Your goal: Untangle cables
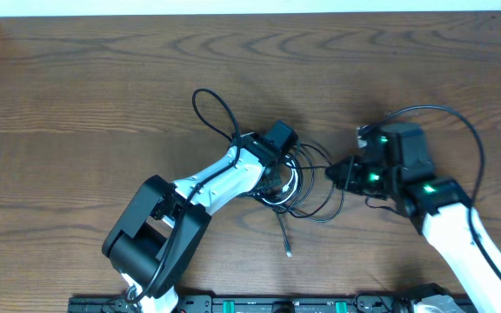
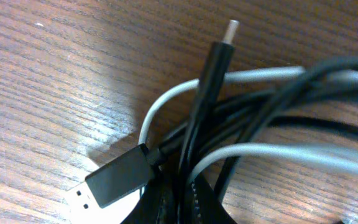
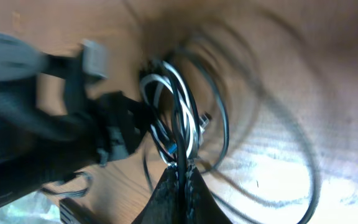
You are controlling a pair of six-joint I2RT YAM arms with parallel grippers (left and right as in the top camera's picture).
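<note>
A tangle of thin black cables (image 1: 307,202) and a white cable (image 1: 295,180) lies mid-table. A loose end (image 1: 287,249) trails toward the front. My left gripper (image 1: 278,178) sits in the tangle. In the left wrist view it (image 2: 179,202) is shut on black cables, beside a black USB plug (image 2: 114,180), a slim plug (image 2: 218,53) and the white cable (image 2: 278,152). My right gripper (image 1: 331,172) is at the tangle's right edge. In the right wrist view it (image 3: 180,180) is shut on one black cable (image 3: 180,134).
A thick black lead (image 1: 459,122) arcs over the right arm. The left arm (image 1: 216,187) crosses from the front left. A black rail (image 1: 277,304) runs along the front edge. The table's far edge (image 1: 250,13) is at the top.
</note>
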